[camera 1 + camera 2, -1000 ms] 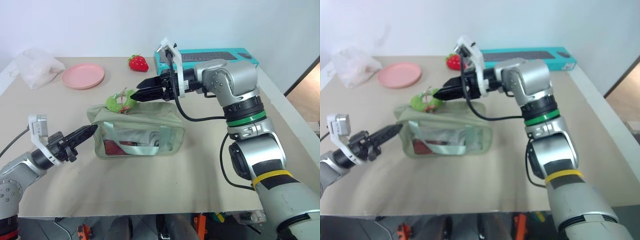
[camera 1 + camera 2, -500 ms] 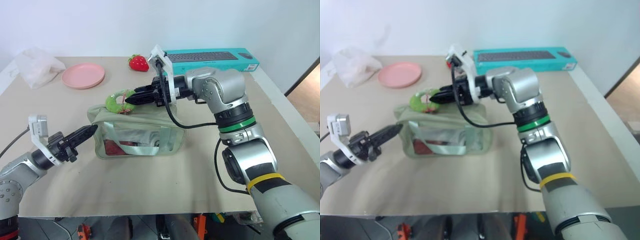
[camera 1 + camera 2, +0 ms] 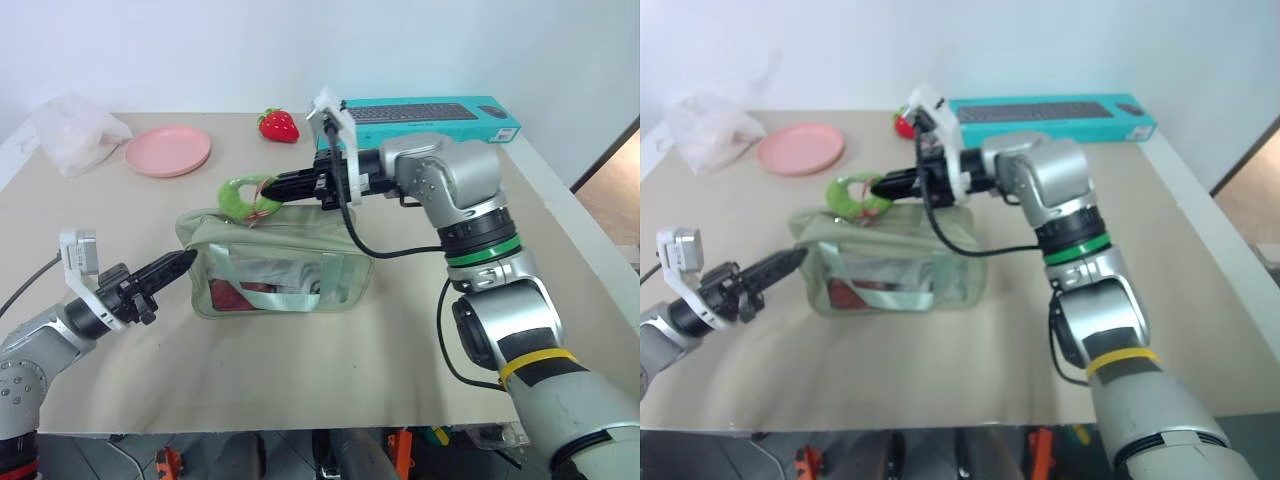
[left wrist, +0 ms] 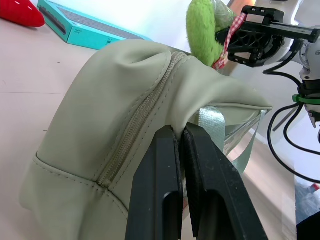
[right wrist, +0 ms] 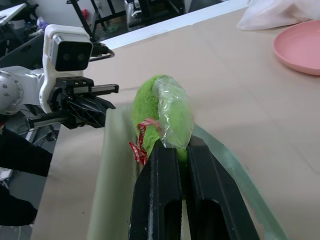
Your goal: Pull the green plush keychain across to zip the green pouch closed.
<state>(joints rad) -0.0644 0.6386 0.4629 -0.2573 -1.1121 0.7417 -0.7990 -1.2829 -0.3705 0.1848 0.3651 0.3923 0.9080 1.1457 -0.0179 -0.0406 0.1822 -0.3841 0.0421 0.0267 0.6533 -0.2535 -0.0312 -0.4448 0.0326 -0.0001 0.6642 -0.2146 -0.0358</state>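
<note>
Now the right gripper [image 3: 268, 190] is pinching the green plush keychain [image 3: 240, 195] above the green pouch [image 3: 275, 262], toward its 10 o'clock corner, while the left gripper [image 3: 183, 260], closed, is bracing the pouch's 9 o'clock end; next, probably a steady pull toward 3 o'clock.

We find no legible text, label, brand, number or sign on any item. The teal keyboard box [image 3: 425, 112] bears a printed keyboard picture, but we cannot read any lettering.
</note>
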